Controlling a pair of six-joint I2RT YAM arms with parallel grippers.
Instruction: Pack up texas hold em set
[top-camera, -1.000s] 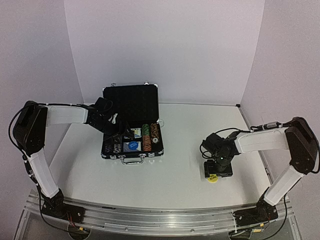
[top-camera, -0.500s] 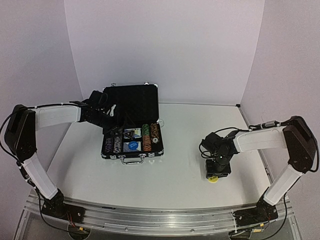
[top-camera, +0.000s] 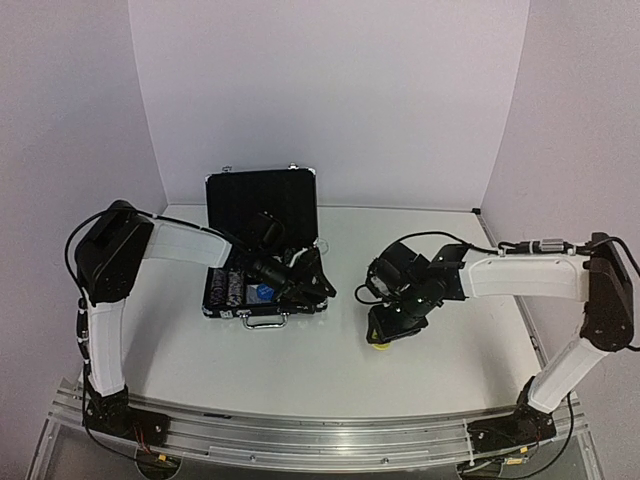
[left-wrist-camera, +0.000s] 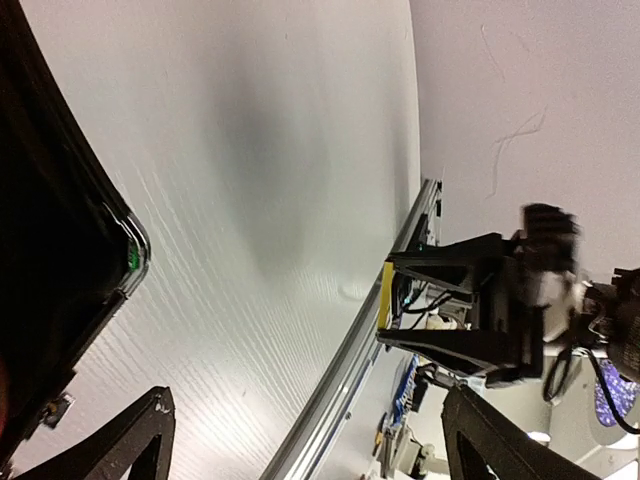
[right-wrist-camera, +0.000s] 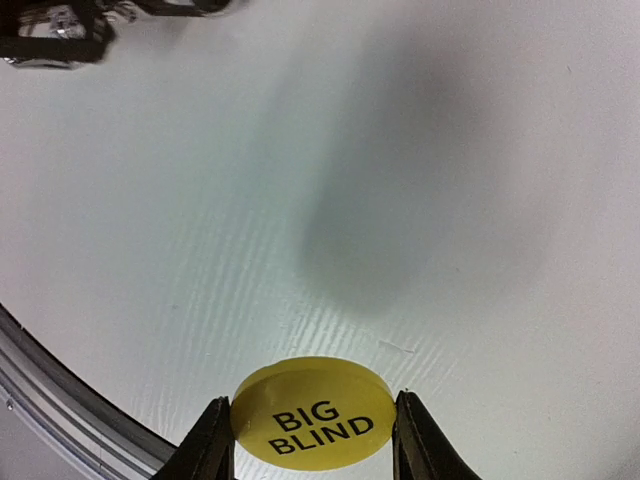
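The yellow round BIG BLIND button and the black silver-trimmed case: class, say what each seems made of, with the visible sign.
Yellow round BIG BLIND button: probably moulded plastic, smooth semi-matte face, printed black lettering.
Black silver-trimmed case: dull dark lining, perhaps felt or foam; bright edge trim looks like metal.

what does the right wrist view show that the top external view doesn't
Only the right wrist view: the words BIG BLIND on the yellow button, pinched at its edges by the right fingers. Only the top external view: most of the open case, its poker chips, both arms, and the left fingers at the case's right end. Both: the yellow button in the right grip and the white table.
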